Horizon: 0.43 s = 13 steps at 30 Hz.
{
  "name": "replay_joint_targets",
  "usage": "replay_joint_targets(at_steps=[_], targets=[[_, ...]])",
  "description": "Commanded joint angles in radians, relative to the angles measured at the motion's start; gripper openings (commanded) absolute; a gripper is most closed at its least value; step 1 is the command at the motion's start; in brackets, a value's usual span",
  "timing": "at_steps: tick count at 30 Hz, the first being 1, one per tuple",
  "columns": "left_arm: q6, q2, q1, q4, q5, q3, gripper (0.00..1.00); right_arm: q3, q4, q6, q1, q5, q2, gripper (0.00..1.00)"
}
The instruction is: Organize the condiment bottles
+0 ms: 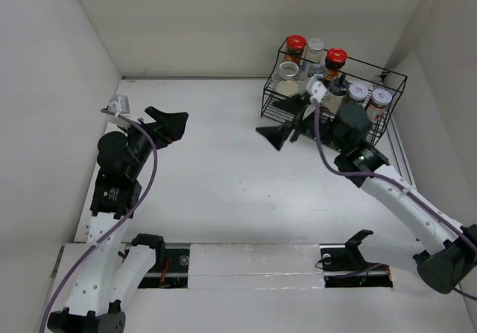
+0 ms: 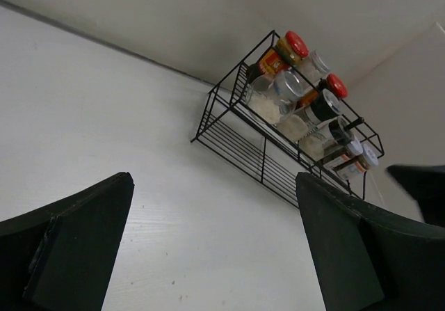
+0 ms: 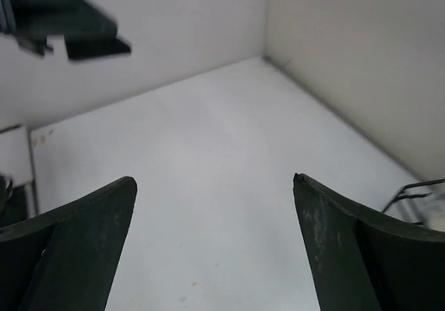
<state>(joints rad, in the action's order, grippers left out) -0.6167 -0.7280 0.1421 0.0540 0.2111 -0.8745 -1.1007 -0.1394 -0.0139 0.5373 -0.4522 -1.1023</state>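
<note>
Several small glass spice jars stand in the black wire rack [image 1: 387, 128] at the back right. Two are red-lidded [image 1: 296, 45] [image 1: 336, 56], one is black-lidded [image 1: 338, 89], and the others are silver-lidded, such as one at the rack's left [image 1: 288, 72]. The left wrist view shows the same rack [image 2: 236, 140] and a red-lidded jar [image 2: 297, 44]. My left gripper [image 1: 170, 124] [image 2: 214, 186] is open and empty over the table at the left. My right gripper [image 1: 285, 132] [image 3: 214, 180] is open and empty, just in front of the rack's left end, pointing away from it.
White walls close in the table on the left, back and right. A white rail with black mounts [image 1: 261, 262] runs along the near edge. A bit of rack wire [image 3: 417, 189] shows at the right of the right wrist view.
</note>
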Motion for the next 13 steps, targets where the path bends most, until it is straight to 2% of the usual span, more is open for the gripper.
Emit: replay_joint_targets(at_steps=[1,2,6,13], targets=[[0.009,0.045,-0.006,-0.043,-0.035,0.012,1.00,0.090,-0.005,0.044,0.119,0.027,-0.025,1.00],[-0.001,0.056,-0.006,-0.043,-0.035,0.012,1.00,0.116,-0.005,0.057,0.191,0.052,-0.025,1.00],[-0.002,0.099,-0.006,-0.043,-0.035,0.012,1.00,0.287,-0.037,0.059,0.332,0.231,-0.044,1.00],[-0.002,0.145,-0.006,-0.066,0.045,0.055,1.00,0.357,-0.080,0.031,0.355,0.371,-0.030,1.00]])
